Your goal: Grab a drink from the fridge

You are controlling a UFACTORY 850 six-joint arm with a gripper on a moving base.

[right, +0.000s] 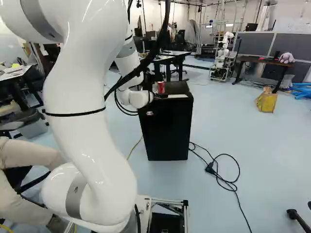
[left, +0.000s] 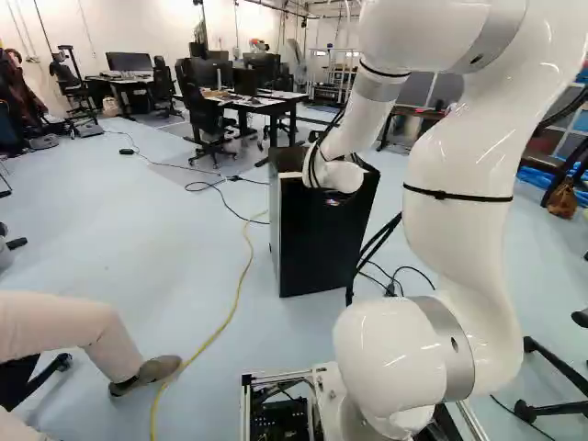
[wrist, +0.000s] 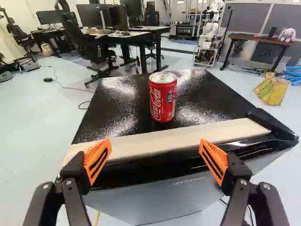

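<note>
In the right base view, the black gripper (right: 147,81) shows partly behind the white wrist, by the near edge of the fridge top. The wrist view has the gripper (wrist: 155,148) open, its orange pads wide apart with nothing between them. Ahead of it, a red drink can (wrist: 162,97) stands upright on the glossy black top of the fridge (wrist: 110,106). That can (right: 161,87) also shows in the right base view. The small black fridge (left: 312,239) has a pale strip along its near top edge; its front looks shut.
Desks (left: 266,103) with office chairs stand beyond the fridge. Black cables (right: 226,170) lie on the floor beside it, and a yellow cable (left: 241,285) runs on the other side. A person's leg (left: 83,329) reaches in near the base. Another robot (wrist: 210,33) stands far back.
</note>
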